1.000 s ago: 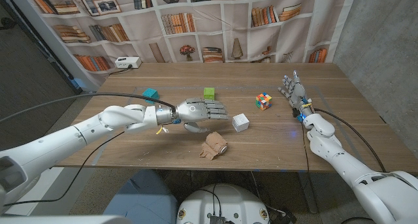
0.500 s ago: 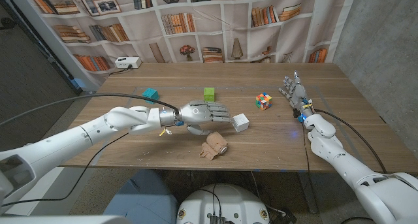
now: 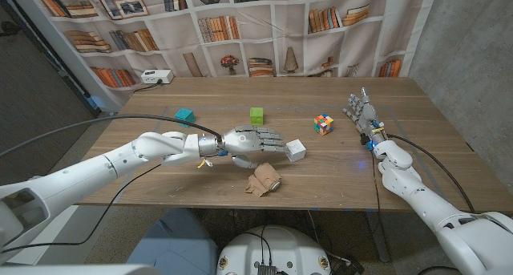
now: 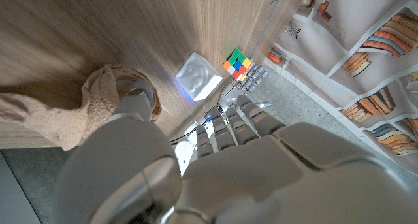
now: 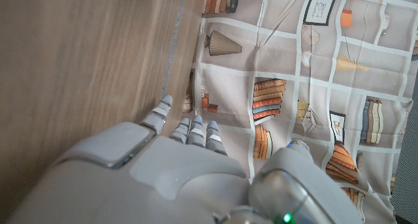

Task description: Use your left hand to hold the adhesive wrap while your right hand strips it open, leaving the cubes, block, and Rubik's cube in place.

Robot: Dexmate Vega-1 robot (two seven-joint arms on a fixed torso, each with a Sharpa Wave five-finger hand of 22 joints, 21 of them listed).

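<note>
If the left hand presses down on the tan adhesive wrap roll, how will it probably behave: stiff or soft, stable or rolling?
The adhesive wrap looks crinkled, with a loose tail lying on the table, so it is probably soft and light and may squash. The roll lies on its side, so it might roll a little, though the tail should slow it. The left hand hovers above it, not touching.

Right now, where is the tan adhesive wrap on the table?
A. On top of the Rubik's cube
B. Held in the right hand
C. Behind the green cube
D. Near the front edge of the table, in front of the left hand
D: the wrap lies by the table's front edge, just in front of the left hand, untouched.
</note>
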